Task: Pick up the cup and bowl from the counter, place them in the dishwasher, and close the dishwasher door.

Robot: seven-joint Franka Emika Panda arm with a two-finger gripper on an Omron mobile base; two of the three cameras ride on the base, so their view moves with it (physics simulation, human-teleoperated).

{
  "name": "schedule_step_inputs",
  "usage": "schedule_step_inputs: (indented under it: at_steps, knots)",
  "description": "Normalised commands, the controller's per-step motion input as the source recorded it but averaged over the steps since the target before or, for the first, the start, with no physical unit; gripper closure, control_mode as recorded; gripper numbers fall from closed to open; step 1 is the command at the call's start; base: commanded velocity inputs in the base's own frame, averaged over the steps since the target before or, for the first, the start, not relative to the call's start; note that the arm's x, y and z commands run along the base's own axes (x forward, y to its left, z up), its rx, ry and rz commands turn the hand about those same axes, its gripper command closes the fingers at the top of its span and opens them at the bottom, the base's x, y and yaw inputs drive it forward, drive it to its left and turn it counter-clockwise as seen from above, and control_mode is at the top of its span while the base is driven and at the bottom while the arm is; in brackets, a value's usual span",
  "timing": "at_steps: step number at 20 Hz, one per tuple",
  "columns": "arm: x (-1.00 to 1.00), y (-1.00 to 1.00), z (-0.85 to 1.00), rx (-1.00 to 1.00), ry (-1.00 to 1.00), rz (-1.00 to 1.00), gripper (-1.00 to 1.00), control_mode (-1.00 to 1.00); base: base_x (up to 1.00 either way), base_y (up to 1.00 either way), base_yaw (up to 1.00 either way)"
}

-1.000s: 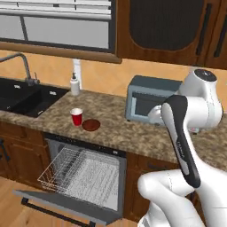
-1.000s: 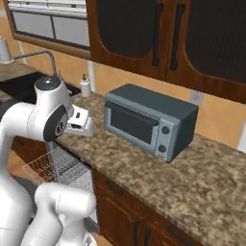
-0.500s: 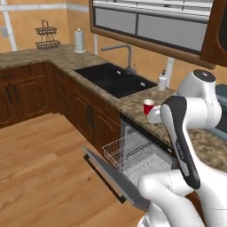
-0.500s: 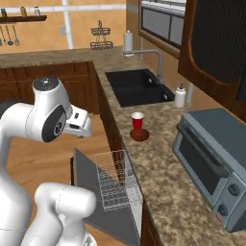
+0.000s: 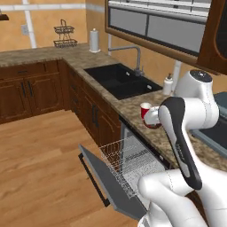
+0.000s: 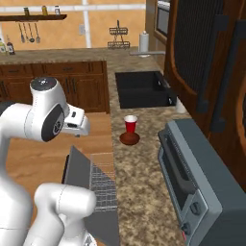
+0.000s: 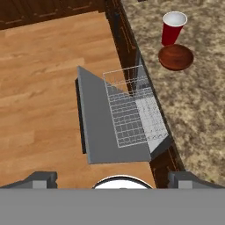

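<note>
Red cup (image 7: 173,27) and brown bowl (image 7: 176,57) sit together on the counter (image 7: 197,105), at one o'clock of the hand view. Dishwasher door (image 7: 105,123) down, rack empty; nothing loaded. Jaws released, holding nothing.

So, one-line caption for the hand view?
Hand camera above the open dishwasher door and pulled-out rack; cup and bowl wait on the counter.
</note>
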Motion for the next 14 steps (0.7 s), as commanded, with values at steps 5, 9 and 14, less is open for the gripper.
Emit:
schedule_step_inputs:
  at_steps: [5, 9, 14]
  knots:
    - [0.0, 0.0, 0.0, 0.0, 0.0, 0.0, -1.0, 1.0, 0.36, -0.03, 0.24]
    - [0.0, 0.0, 0.0, 0.0, 0.0, 0.0, -1.0, 1.0, 0.04, -0.1, 0.31]
    - [0.7, 0.02, -0.17, -0.03, 0.14, -0.01, -1.0, -1.0, 0.2, 0.0, 0.02]
